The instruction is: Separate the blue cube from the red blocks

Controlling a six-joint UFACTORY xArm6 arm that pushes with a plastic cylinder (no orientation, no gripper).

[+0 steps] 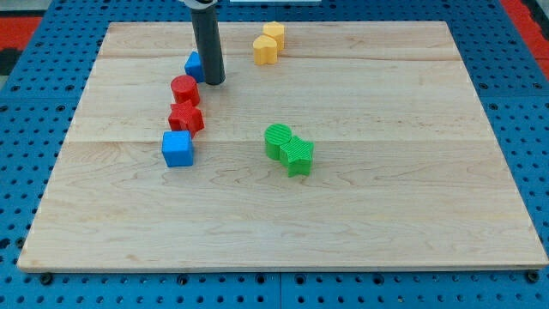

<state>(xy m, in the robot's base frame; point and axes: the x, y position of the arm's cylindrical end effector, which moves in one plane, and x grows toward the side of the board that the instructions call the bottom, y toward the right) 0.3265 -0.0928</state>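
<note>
Tip (214, 82) on wooden board (386, 215) beside small blue block (194, 63), above red cylinder (184, 89), red star block (186, 118), blue cube (177, 148); no jaws, bare rod.

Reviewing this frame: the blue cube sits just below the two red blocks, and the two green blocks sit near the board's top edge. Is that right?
Not quite. The blue cube does sit just below the two red blocks, but the camera view shows the green blocks near the board's middle; the yellow blocks are the ones by the top edge.

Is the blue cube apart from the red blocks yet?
No: the blue cube sits right against the lower red block, no gap visible.
</note>
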